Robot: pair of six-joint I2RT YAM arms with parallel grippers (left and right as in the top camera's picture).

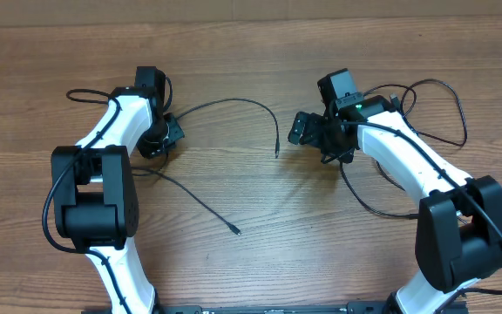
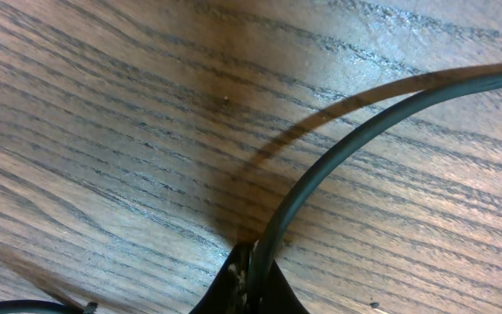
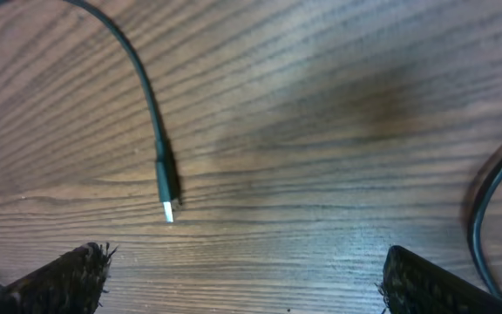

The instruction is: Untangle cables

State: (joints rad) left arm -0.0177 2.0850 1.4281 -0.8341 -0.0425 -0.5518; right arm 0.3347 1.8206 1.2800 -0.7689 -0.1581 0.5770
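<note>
Firmly, cable [image 2: 349, 142] in left end effector [image 2: 249, 281]

A thin black flexible cable [image 1: 234, 101] lies on the wooden tabletop [image 1: 260, 270]. It is pinched partway along in the closed left tool [image 1: 171, 131], arcs over and down, and ends in a small silvery plug tip [image 3: 168, 212] lying flat. Another stretch of thin black cable [image 1: 194, 201] meets the first near the left tool, running diagonally to a small plug [image 1: 236, 231].

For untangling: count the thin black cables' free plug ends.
2. One silver-tipped black plug at the middle of the wooden table; one black plug tip nearer its front. Others may be hidden.
</note>
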